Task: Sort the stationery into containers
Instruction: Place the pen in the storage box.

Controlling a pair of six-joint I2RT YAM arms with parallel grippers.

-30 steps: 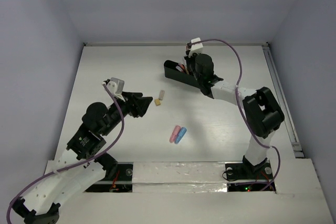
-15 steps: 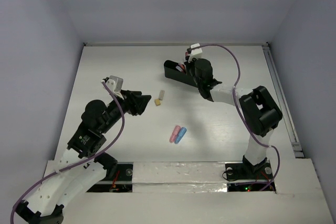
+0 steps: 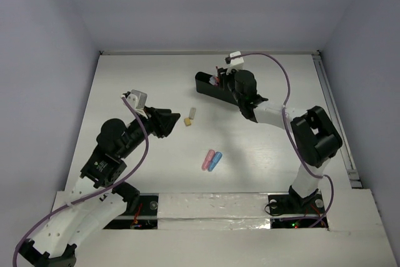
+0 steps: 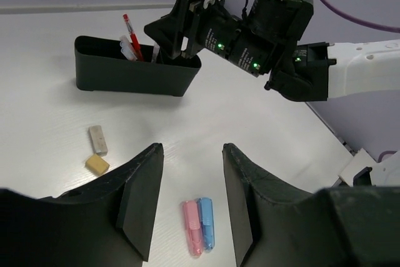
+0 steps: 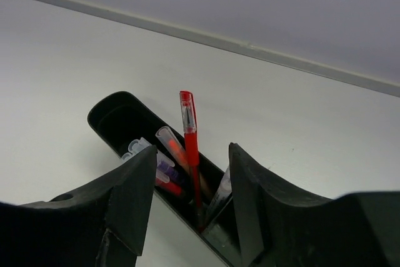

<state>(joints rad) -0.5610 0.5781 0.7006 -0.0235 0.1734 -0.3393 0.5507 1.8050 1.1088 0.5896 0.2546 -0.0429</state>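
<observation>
While the right tool (image 5: 192, 154) hangs over one end of the black tray (image 3: 206, 84), fingers apart and holding nothing, the left tool (image 4: 192, 151) hovers well above centre-left of the white surface (image 3: 125, 79). Its fingers are likewise spread and empty, pointing toward two erasers.

Likely step in hand: right tool lets go of the red pen in the tray. The white eraser (image 4: 97, 139) lies just beside the tan one, so any later approach should straddle the tan block only and keep the far finger out of the gap btwn. the two. Both are tiny and flat, so the tips prob. need to go almost to the surface before closing. They look like soft rubber, so squeeze gently, then lift straight up.

On the right side, pull up vertically. The red pen (image 5: 189, 139) stands tilted in the tray just ahead of the fingers and could be caught.

Materials: the tray is dark moulded plastic w/ low walls, rounded ends and a slight sheen. It holds thin pens, incl. clear-capped pens (image 5: 167, 137). The erasers are matte little blocks. A pink capsule (image 4: 190, 228) and a blue capsule (image 4: 205, 223) lie touching side by side nearer the arms, smooth and round-ended, apt to roll.
</observation>
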